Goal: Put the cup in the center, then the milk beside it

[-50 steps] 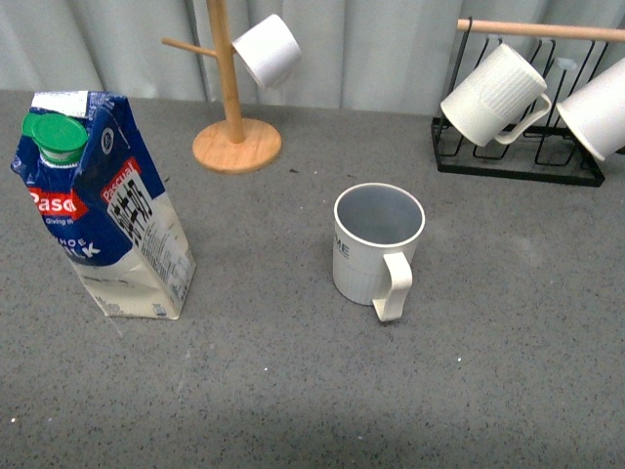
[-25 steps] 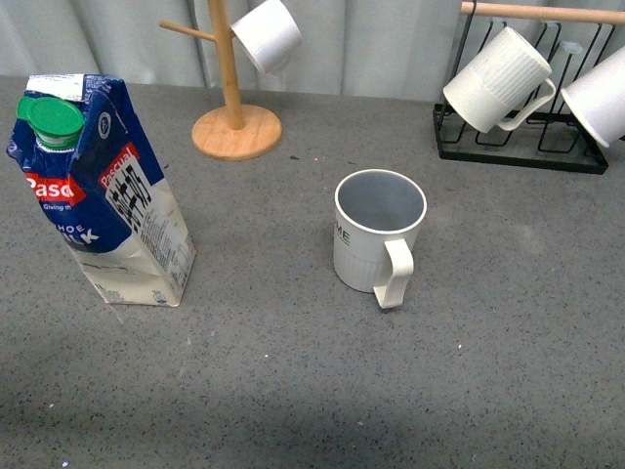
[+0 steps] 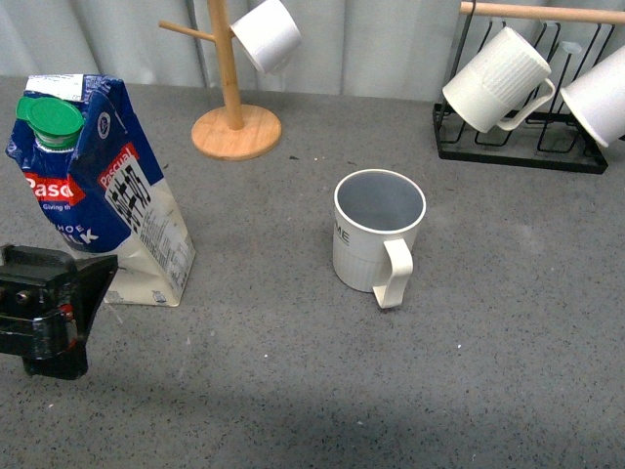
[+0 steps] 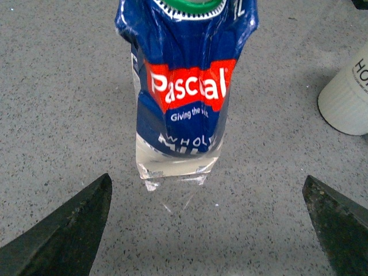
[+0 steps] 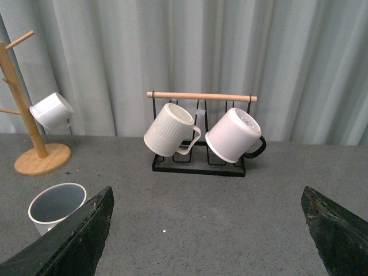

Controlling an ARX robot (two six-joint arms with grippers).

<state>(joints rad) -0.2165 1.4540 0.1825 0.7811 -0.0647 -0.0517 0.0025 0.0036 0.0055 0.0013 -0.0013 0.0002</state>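
Observation:
The cup (image 3: 379,239), white and smooth with a grey-blue inside, stands upright near the table's middle with its handle toward me. It also shows in the left wrist view (image 4: 348,92) and the right wrist view (image 5: 54,204). The milk (image 3: 103,195), a blue and white carton with a green cap, stands at the left, well apart from the cup. My left gripper (image 3: 49,313) is open just in front of the milk (image 4: 184,92), its jaws wide on either side and not touching it (image 4: 207,190). My right gripper (image 5: 207,192) is open and empty above bare table.
A wooden mug tree (image 3: 232,117) with a white mug (image 3: 266,34) stands at the back. A black wire rack (image 3: 518,151) with two white mugs (image 5: 172,129) stands at the back right. A curtain hangs behind the table.
My left gripper has come into the front view at the lower left, in front of the milk. The cup and the milk have not moved.

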